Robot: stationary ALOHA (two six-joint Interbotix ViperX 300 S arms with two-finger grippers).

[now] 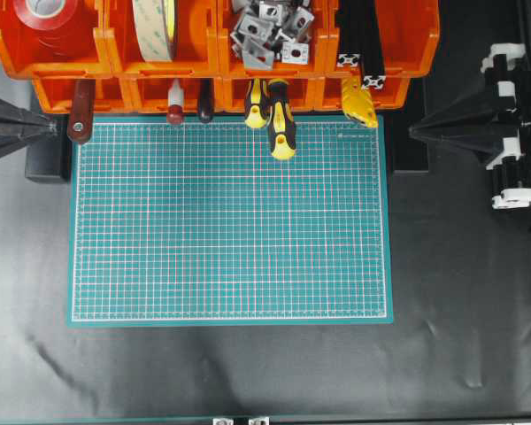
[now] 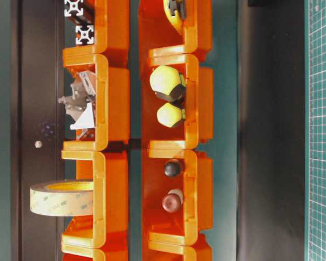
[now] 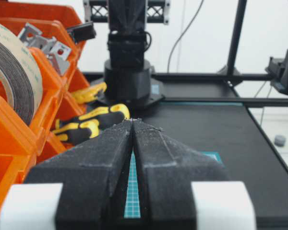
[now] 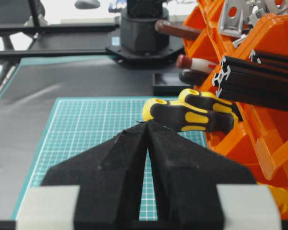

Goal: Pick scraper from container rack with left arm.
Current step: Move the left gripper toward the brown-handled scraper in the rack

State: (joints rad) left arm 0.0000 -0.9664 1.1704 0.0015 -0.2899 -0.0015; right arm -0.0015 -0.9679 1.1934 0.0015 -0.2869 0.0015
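The scraper (image 1: 80,113) is sitting in the leftmost lower bin of the rack (image 1: 62,53), handle jutting toward the worktop, just beside my left gripper (image 1: 49,127), which is waiting closed and empty; the right gripper (image 4: 147,125) is resting closed, far across.

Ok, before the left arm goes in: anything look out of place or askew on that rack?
Nothing looks damaged or spilled. One yellow-and-black screwdriver sticks out of the container rack farther than its neighbours, its handle over the cutting mat. The scraper pokes out at the rack's left end, handle first.
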